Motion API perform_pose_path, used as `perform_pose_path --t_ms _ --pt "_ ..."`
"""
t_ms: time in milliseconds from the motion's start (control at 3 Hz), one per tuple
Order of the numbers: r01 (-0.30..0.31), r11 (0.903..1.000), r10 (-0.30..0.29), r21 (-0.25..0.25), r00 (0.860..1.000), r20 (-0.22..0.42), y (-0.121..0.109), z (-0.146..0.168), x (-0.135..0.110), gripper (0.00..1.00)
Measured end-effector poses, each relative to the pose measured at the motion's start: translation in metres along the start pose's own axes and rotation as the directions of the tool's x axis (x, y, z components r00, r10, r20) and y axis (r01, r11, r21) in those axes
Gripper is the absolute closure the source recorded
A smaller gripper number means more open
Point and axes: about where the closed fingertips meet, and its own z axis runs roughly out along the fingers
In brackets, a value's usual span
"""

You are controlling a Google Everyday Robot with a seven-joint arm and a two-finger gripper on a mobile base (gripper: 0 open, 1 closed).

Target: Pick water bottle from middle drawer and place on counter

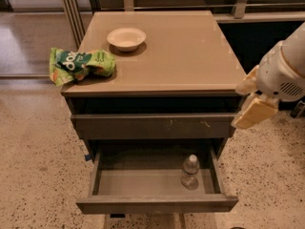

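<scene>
Standing upright toward the lower right of the frame, the water bottle (pixel 189 172) rests on the right side of the open middle drawer (pixel 152 203). The end effector (pixel 240 105) hangs at the right edge, beside the counter (pixel 181 51) and well above the bottle, its pale fingers spread and empty. The bottle looks light, thin-walled and easy to topple (probably slick too), so a gentle grip around its ribbed middle seems safest.

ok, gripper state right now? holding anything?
Gripper: open, holding nothing, in the air beside the counter's right front corner. The water bottle stands in the open middle drawer.
</scene>
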Motion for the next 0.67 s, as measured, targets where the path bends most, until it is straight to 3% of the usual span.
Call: perform_pose_path --t_ms 333,667 --pt "-0.035 0.998 0.04 -0.052 0.994 0.099 -0.005 0.083 -0.003 0.65" --pt "-0.053 0.9892 0.072 -0.137 0.988 0.134 -0.004 0.162 -0.001 0.96"
